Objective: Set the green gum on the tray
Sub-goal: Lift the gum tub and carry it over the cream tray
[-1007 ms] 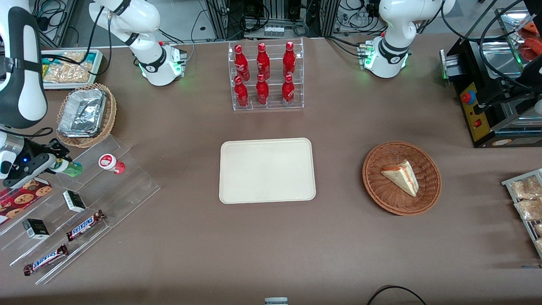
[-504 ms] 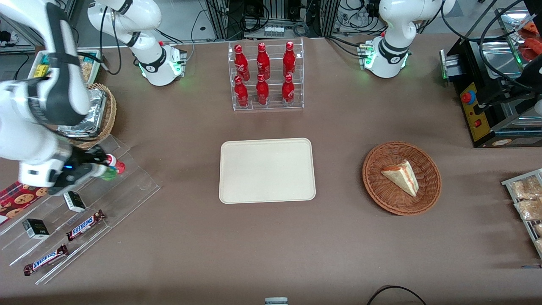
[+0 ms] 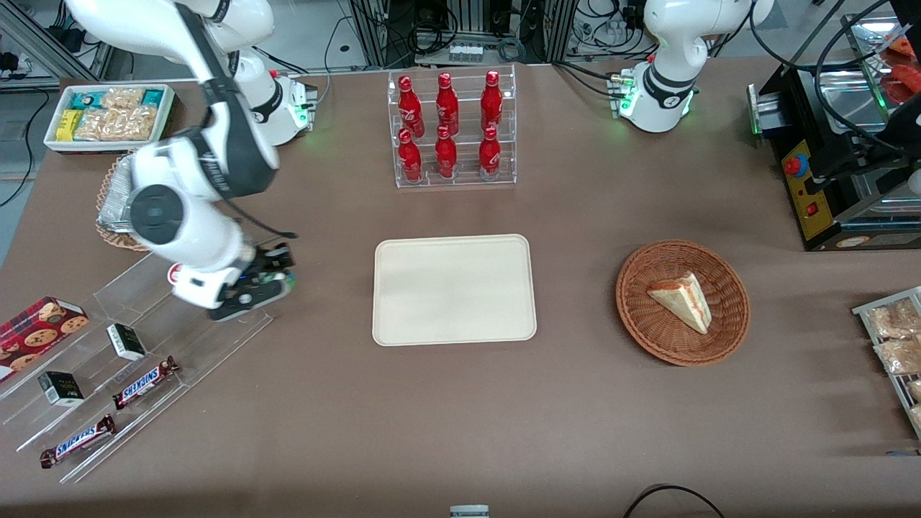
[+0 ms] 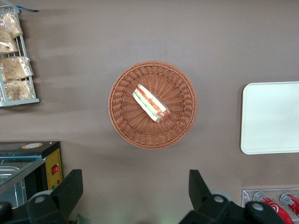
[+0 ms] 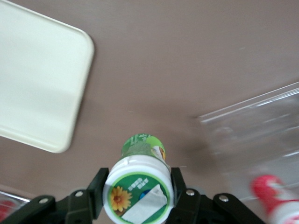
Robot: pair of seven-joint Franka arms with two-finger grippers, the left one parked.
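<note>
Nearest the wrist camera, the gripper (image 5: pixel 138 196) is clamping its jaws on the green gum (image 5: pixel 138 187), gripping it just under the white lid with its flower mark facing the lens and the green body pointing away toward the brown table (image 5: pixel 196 56). In the front view the gripper (image 3: pixel 268 282) is hanging above the edge of the clear stepped display rack (image 3: pixel 144 345), between it and the tray (image 3: pixel 453 289), with the canister carried in the air. To do this carry well, the arm should be travelling on toward the tray's middle, keeping the grip firm and lowering until the canister's base is meeting the flat bed before letting go, well inside the low rim. The red canister (image 5: pixel 275 196) is showing only as a blur, and in the front view the gum itself is barely peeking out as a green speck under the wrist.
</note>
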